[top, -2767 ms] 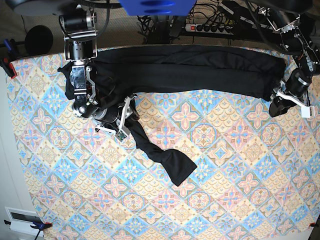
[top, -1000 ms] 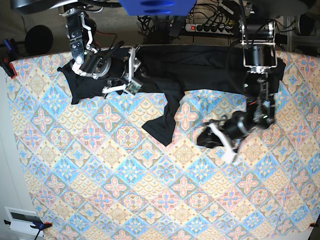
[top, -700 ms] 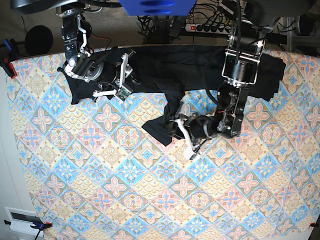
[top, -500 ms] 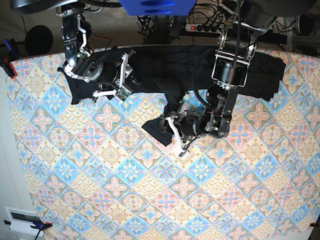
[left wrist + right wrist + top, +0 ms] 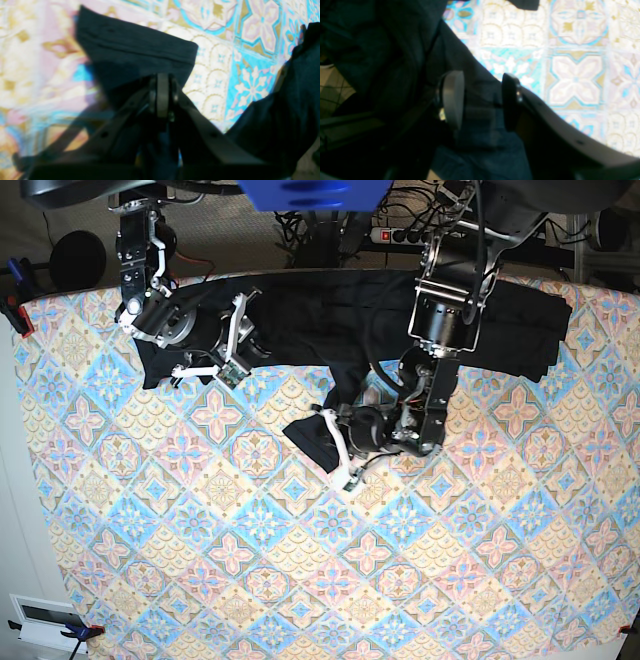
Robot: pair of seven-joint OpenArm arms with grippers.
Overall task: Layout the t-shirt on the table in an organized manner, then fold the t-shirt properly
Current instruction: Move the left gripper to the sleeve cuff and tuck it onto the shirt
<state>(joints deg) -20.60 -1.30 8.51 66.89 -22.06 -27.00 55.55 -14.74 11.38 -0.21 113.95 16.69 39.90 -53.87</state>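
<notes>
Both arms above the t-shirt
Left claw reaches low, jaws shut above the sleeve; right claw angled over the surface, jaws spread astride fabric.

The t-shirt is plain black, thin and creased. It lies spread in a long band along the far edge of the table. One narrow section hangs toward the near side at centre and ends in a hemmed, squared-off flap lying flat on the cloth. The table is covered in pastel blue, pink, yellow and cream floral diamond tiles.
</notes>
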